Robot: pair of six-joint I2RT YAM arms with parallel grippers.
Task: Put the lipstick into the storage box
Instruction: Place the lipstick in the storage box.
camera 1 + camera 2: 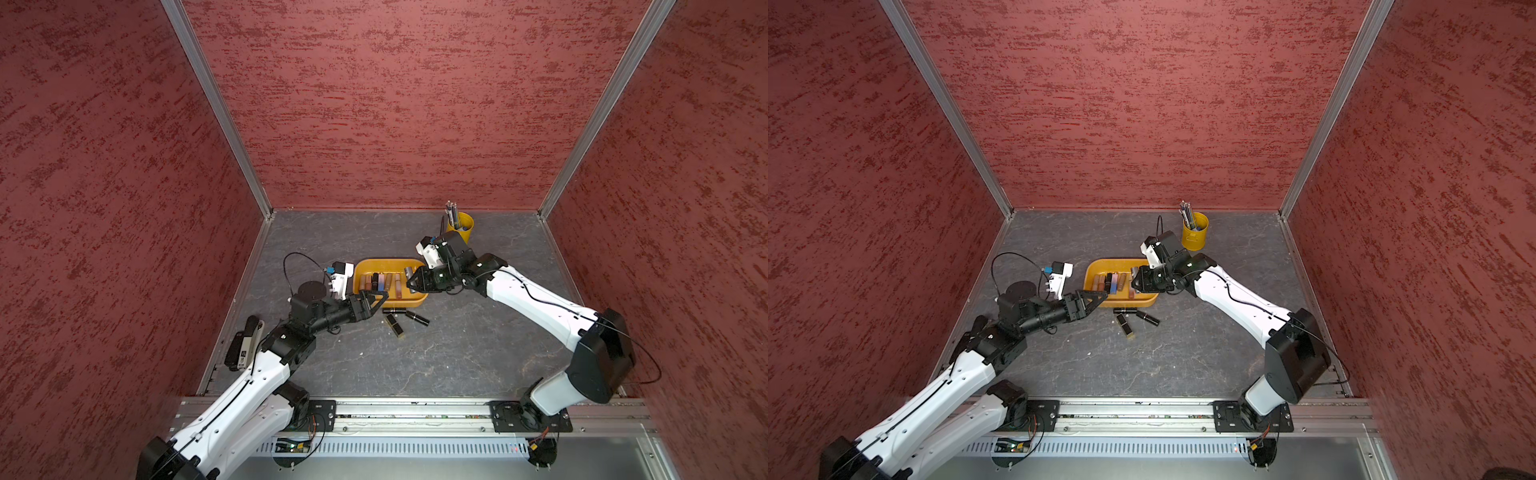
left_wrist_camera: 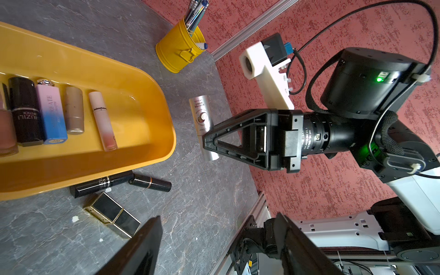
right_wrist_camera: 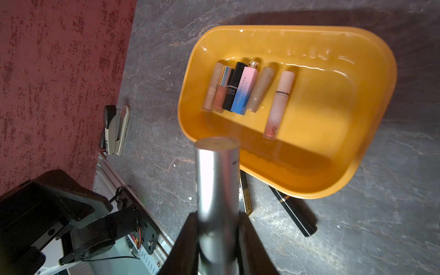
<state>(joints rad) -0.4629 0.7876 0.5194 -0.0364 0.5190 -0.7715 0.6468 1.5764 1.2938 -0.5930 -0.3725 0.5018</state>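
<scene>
The storage box is a shallow orange-yellow tub at mid table, with several lipsticks lying side by side in its left half. My right gripper is shut on a silver lipstick, held above the box's right end. My left gripper stands open and empty at the box's near left corner. Three black lipsticks lie on the table just in front of the box.
A yellow pen cup full of pens stands at the back right, close behind my right wrist. A stapler lies against the left wall. Red walls close in three sides of the grey table.
</scene>
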